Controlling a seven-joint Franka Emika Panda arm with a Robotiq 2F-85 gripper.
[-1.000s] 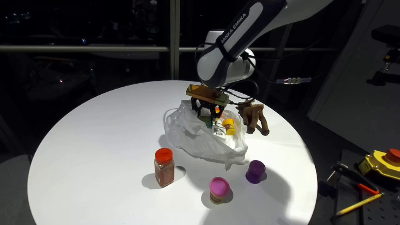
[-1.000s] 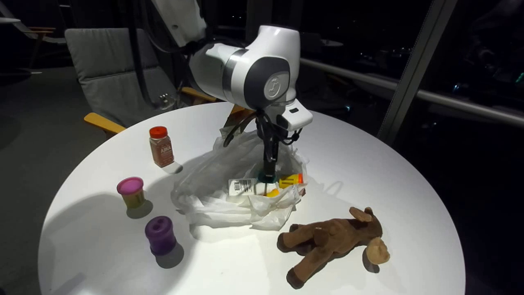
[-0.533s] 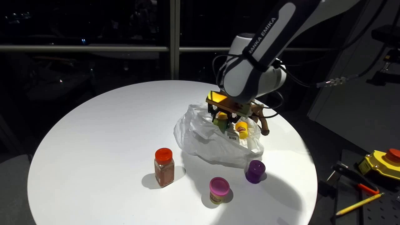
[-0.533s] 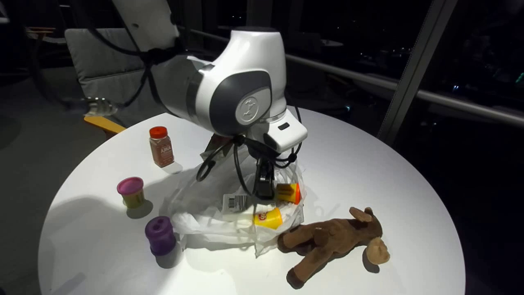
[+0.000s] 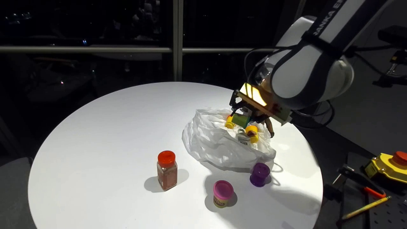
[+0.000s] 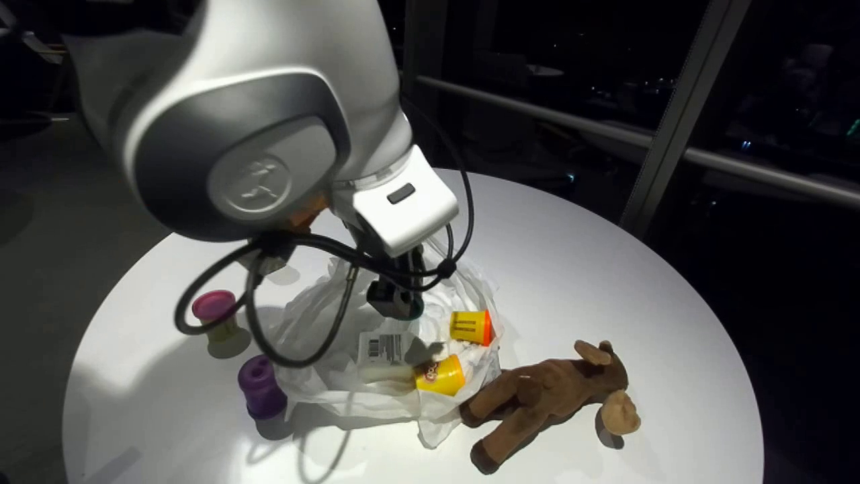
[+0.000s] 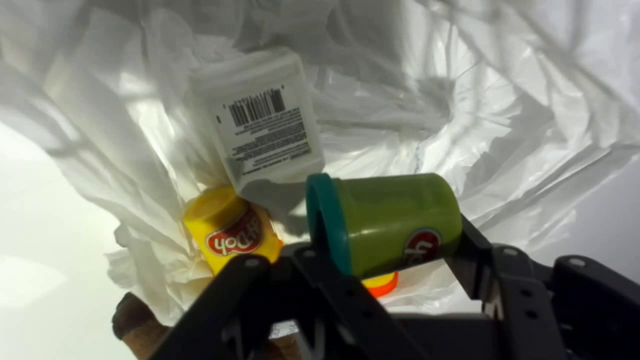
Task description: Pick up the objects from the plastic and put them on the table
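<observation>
Green tub (image 7: 400, 215) pinched above plastic bag (image 5: 210, 143)

Pincer (image 7: 394, 242) half spread, clamping green tub at lid and base. Purple tub (image 5: 260, 175) just beside bag; broad free table (image 5: 108, 130) left of bag in an exterior view.

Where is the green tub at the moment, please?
In the wrist view, the green tub is right of centre, held sideways in the gripper over the plastic, with the white box to its upper left.

In an exterior view, a pencil (image 5: 366, 208) and red-buttoned yellow box (image 5: 384, 167) rest lower right of the gripper (image 5: 240, 119), a rail (image 5: 95, 49) behind it.
</observation>
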